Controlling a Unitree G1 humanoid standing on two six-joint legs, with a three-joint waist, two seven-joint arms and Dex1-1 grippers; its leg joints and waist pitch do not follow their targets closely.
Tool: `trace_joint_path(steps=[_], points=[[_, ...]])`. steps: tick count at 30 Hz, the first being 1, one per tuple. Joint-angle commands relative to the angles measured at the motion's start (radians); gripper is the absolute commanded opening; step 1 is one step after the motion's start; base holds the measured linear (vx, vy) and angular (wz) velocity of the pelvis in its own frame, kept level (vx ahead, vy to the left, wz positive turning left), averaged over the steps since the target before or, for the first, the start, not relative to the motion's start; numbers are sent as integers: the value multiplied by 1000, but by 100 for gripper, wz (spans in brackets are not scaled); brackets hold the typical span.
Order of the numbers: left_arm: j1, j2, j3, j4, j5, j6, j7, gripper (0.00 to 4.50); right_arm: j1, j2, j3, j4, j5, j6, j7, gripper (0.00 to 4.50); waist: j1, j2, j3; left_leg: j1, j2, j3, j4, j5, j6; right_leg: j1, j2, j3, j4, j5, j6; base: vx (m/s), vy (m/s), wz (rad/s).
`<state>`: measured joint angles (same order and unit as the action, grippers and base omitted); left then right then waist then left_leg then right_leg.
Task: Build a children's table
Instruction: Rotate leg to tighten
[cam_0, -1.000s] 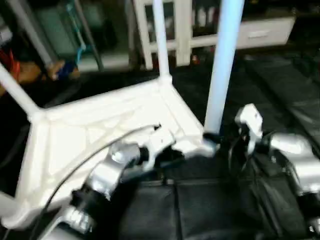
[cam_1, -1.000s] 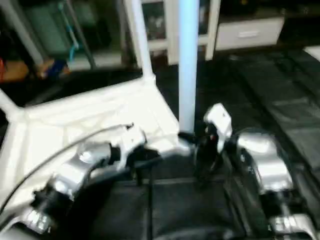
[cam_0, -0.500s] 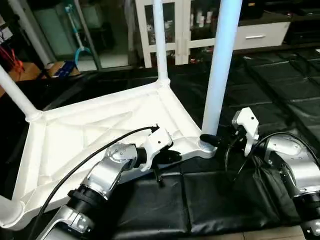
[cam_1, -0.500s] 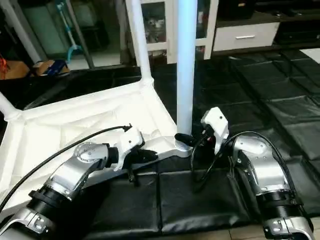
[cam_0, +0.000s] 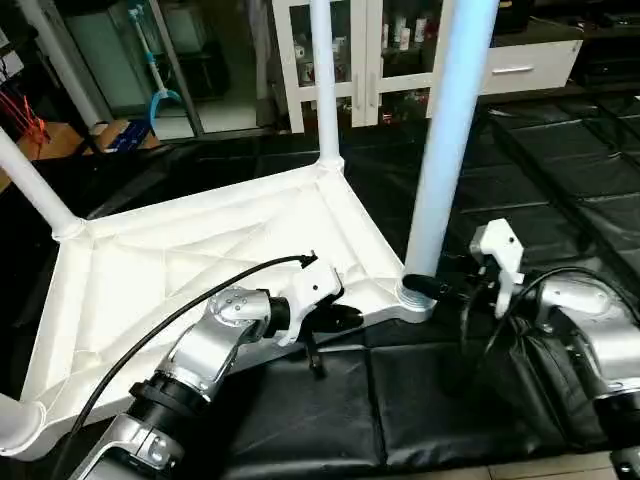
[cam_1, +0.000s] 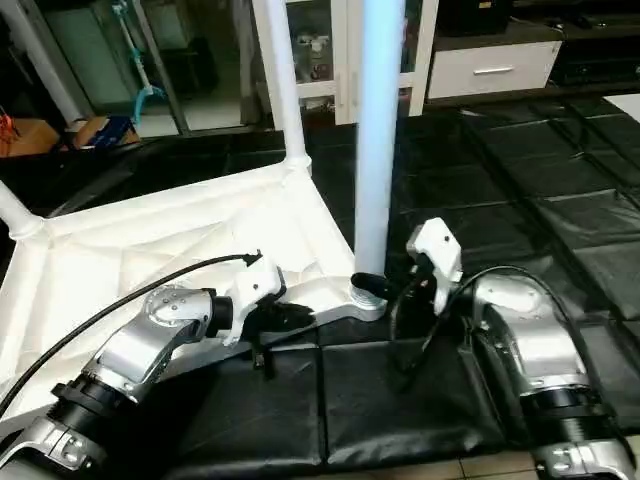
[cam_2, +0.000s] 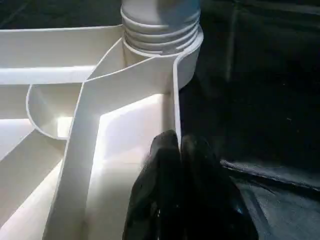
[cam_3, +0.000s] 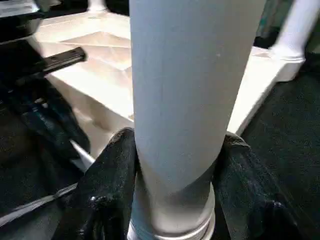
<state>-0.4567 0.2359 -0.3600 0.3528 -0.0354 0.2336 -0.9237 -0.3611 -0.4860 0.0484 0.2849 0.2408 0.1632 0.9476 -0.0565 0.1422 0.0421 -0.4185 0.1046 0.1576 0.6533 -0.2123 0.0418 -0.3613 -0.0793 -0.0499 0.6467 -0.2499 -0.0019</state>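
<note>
Right wrist view puts the right gripper (cam_3: 172, 200) low in the frame, its two black fingers (cam_3: 107, 185) clamped on either side of a white table leg (cam_3: 192, 85) just above its ribbed base. From the head camera, that same gripper (cam_0: 422, 288) sits right of centre, at the foot of the upright leg (cam_0: 448, 140), which stands in the near corner socket (cam_0: 415, 300) of the upside-down tabletop (cam_0: 190, 270).

Left wrist view shows the left gripper (cam_2: 180, 150) at lower centre, its black fingers (cam_2: 162, 190) pressed together, with the thin side wall of the tabletop (cam_2: 127, 100) caught between their tips, just below the threaded base of the leg (cam_2: 160, 25). In the head views this gripper (cam_1: 290, 318) lies at the tabletop's near edge, left of the socket.

The tabletop spreads across the left and middle of the frame, ribbed underside up, on black floor mats (cam_0: 540, 180). A second leg (cam_0: 325, 80) rises from its far corner at upper centre, and a third leg (cam_0: 30, 185) leans out at the left edge. A white cabinet (cam_0: 370, 50) with glass doors stands along the top of the frame.
</note>
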Motion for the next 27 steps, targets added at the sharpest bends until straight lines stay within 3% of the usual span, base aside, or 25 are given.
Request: trace_joint_path(steps=[1, 2, 3, 4, 5, 6, 8, 10, 14, 19, 20, 21, 22, 25, 27], points=[[-4, -27, -19, 26, 25, 21, 45, 0, -22, 38, -29, 82, -90, 10, -226, 186, -1, -26, -45, 24, 125, -64, -111, -296, 73, 25, -99, 45, -85, -86, -262, 0, 0, 0], [-17, -52, -9, 53, 41, 32, 104, 0, -29, 74, -47, 107, -112, 15, -333, 186, -7, -26, -43, 25, 123, -66, -114, -334, 44, 23, -98, 45, -88, -142, -252, 0, 0, 0], [-20, -59, -6, 60, 45, 35, 119, 0, -30, 83, -52, 113, -118, 17, -360, 186, -7, -26, -43, 25, 123, -66, -114, -334, 44, 23, -98, 45, -88, -142, -252, 0, 0, 0], [-26, -70, -2, 71, 52, 41, 145, 0, -32, 99, -61, 122, -127, 20, -407, 186, -15, -27, -39, 27, 118, -69, -118, -402, -2, 14, -97, 46, -94, -232, -231, 0, 0, 0], [-29, -76, 1, 78, 56, 44, 160, 0, -33, 107, -66, 126, -131, 22, -432, 186, -20, -30, -38, 28, 119, -71, -120, -450, -25, 12, -97, 48, -98, -278, -214, 0, 0, 0], [-45, -104, 17, 109, 65, 53, 224, 0, -33, 135, -72, 135, -158, 16, -515, 186, -22, -24, -38, 28, 118, -73, -121, -478, -41, 9, -100, 49, -100, -299, -201, 0, 0, 0], [-45, -104, 17, 109, 65, 53, 224, 0, -33, 135, -72, 135, -158, 16, -515, 186, -28, -26, -37, 28, 116, -74, -124, -497, -55, 5, -98, 49, -103, -304, -191, 0, 0, 0], [-77, -162, 47, 166, 77, 68, 347, 0, -38, 201, -85, 149, -191, 14, -666, 186, -31, -27, -38, 28, 113, -74, -127, -506, -64, 3, -99, 48, -108, -294, -178, 0, 0, 0], [-123, -243, 81, 240, 81, 68, 484, 0, -47, 332, -91, 158, -237, -7, -887, 186, -31, -22, -45, 28, 114, -66, -135, -444, -51, 4, -96, 43, -111, -206, -174, 0, 0, 0], [-134, -255, 86, 259, 87, 39, 480, 0, -74, 400, -58, 175, -173, -85, -824, 186, -30, -21, -46, 25, 117, -62, -138, -447, -28, 7, -101, 41, -110, -146, -178, 0, 0, 0], [-132, -251, 82, 259, 85, 37, 472, 0, -73, 405, -55, 164, -148, -97, -780, 186, -27, -22, -50, 27, 118, -59, -137, -417, -7, 12, -102, 41, -109, -105, -186, 0, 0, 0], [-126, -238, 71, 253, 84, 23, 444, 0, -69, 396, -55, 141, -133, -119, -741, 242, -27, -25, -51, 25, 120, -58, -137, -401, 5, 14, -103, 40, -110, -95, -189, 0, 0, 0], [-118, -225, 60, 244, 82, 15, 413, 0, -67, 385, -59, 119, -114, -131, -703, 256, -23, -24, -53, 23, 121, -56, -136, -374, 28, 18, -106, 40, -111, -89, -190, 0, 0, 0], [-104, -199, 37, 234, 85, -10, 357, 0, -69, 363, -85, 80, -91, -127, -669, 256, -19, -26, -52, 19, 123, -52, -131, -317, 68, 19, -109, 42, -111, -45, -204, 0, 0, 0], [-84, -171, 16, 207, 83, -19, 296, 0, -68, 320, -99, 54, -65, -107, -611, 291, -13, -27, -55, 24, 124, -48, -128, -272, 99, 19, -108, 39, -110, -26, -216, 0, 0, 0]])
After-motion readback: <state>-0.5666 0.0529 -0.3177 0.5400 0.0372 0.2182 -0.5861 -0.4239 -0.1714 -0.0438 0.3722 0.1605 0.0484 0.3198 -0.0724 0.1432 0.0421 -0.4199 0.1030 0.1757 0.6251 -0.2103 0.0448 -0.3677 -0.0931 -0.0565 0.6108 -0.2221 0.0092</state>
